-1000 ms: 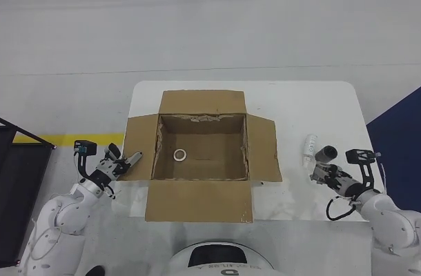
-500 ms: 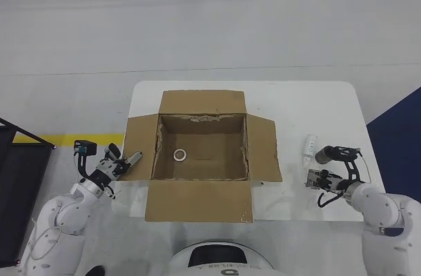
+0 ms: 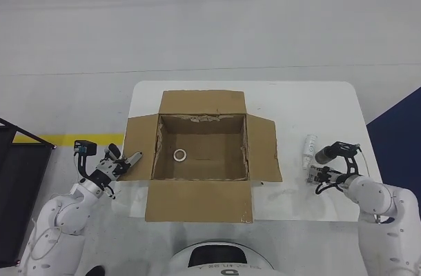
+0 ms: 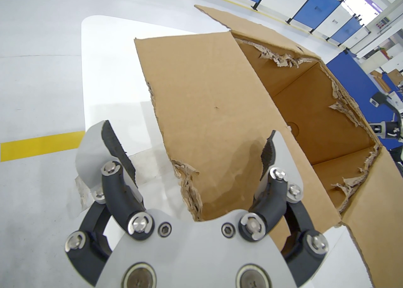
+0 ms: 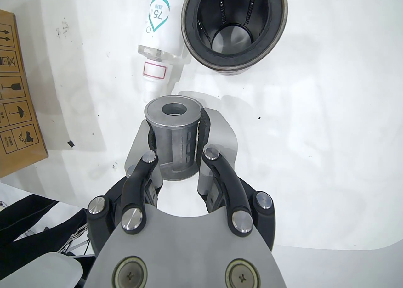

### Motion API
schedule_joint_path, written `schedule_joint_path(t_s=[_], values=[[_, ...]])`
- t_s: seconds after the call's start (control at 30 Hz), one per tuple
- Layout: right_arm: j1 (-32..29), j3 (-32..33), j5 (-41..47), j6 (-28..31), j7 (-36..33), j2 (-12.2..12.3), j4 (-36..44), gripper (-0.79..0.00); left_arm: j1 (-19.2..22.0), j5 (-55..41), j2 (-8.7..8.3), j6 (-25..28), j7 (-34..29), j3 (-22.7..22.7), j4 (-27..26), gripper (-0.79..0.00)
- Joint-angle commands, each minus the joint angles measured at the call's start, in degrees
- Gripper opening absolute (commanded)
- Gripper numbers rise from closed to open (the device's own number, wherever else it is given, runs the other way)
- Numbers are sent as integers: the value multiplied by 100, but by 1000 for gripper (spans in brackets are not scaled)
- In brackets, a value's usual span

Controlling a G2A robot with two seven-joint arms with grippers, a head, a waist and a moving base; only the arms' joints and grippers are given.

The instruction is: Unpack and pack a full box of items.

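An open cardboard box [image 3: 201, 200] stands mid-table with its flaps spread; a small tape roll [image 3: 179, 154] lies on its floor. My left gripper [image 3: 131, 160] [image 4: 189, 147] is open at the outer edge of the box's left flap [image 4: 204, 97], whose torn corner lies between the fingers. On the table right of the box, my right gripper [image 3: 312, 176] [image 5: 176, 132] is shut on a grey metal cylinder [image 5: 173, 110]. Just beyond it lie a white alcohol bottle [image 5: 160, 18] [image 3: 309, 146] and a black hollow cylinder [image 5: 234, 18] [image 3: 326, 153] on its side.
The white table [image 3: 300, 103] has bare room behind and to the right of the box. The right flap's corner [image 5: 15, 87] sits close to my right gripper. A dark rack [image 3: 10, 165] stands off the table's left side.
My right wrist has swung in leftward toward the bottle and the black cylinder. The left arm and the box have not moved.
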State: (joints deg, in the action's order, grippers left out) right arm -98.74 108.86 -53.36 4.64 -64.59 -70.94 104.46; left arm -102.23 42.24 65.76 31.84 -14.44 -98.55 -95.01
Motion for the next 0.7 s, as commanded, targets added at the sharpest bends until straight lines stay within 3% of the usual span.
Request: schedule_joint_path(t_s=[0.0,0.43,0.53,0.6,0.67], values=[[32,-20,-15,-24,13,11,-33,-763,0,0,0,0,0,0,0,0],[55,-79,-16,-203,14,77,-9,-643,0,0,0,0,0,0,0,0],[-12,-70,28,-221,23,89,85,-588,0,0,0,0,0,0,0,0],[-67,-48,79,-235,52,95,150,-502,0,0,0,0,0,0,0,0],[-131,-37,112,-246,71,103,224,-483,0,0,0,0,0,0,0,0]])
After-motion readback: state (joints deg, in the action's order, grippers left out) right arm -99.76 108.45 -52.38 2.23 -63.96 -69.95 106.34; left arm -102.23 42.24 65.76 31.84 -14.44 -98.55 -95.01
